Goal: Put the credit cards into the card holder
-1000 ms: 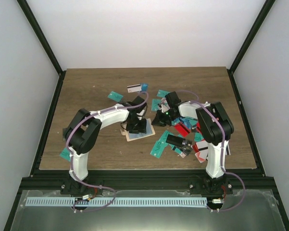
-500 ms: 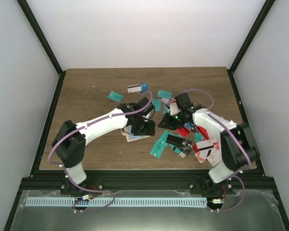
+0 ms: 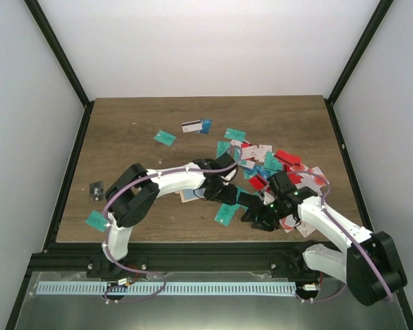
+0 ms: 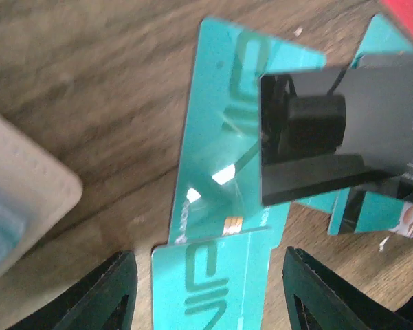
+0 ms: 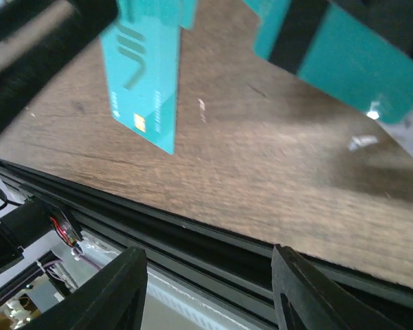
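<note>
Straddling a teal card, the left gripper is spread and empty, with the card holder just beside it. The right gripper is also spread and empty, over the table edge. Risk: the thin card skids or an overlapping neighbour lifts too.

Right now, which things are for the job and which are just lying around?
For the job: cards; tan holder.
Just lying about: pale strip along the front; small dark thing, far left, maybe another card.
</note>
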`<state>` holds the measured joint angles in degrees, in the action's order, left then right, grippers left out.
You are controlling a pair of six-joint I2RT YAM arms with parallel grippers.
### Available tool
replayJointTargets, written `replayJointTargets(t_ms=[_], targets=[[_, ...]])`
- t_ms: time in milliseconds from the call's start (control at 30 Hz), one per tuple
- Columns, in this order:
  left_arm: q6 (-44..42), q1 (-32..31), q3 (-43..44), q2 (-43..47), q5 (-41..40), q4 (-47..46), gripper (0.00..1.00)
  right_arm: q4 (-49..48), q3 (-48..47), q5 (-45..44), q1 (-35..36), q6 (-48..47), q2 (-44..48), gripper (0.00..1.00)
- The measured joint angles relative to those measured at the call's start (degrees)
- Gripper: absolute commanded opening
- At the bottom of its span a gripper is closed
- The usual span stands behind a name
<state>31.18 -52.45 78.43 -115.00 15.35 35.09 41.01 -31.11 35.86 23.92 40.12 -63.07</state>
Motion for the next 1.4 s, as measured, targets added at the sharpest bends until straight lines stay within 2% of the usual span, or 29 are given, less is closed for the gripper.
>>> replayJointTargets(t_ms=[167,400,767,1033,1400], targets=[[-4.31,0.11,1.40,-1.49,0.59,-2.62,0.58,2.97,1.88,0.17,0.07,3.52,3.67,0.60],[-6.93,-0.17,-1.05,-0.87,2.78,-6.84,0.56,1.07,6.73,2.36,1.84,8.09,5.44,0.62],[-3.65,-4.44,-12.85,6.14,5.20,-14.21,0.54,-11.43,13.44,3.98,9.99,18.80,4.37,0.63],[-2.73,-5.35,-14.19,6.86,6.21,-15.13,0.54,-20.70,15.72,3.96,12.13,23.41,2.62,0.63],[-2.69,-6.86,-14.80,6.54,9.90,-16.57,0.52,-28.11,18.80,5.95,12.66,25.53,1.31,0.60]])
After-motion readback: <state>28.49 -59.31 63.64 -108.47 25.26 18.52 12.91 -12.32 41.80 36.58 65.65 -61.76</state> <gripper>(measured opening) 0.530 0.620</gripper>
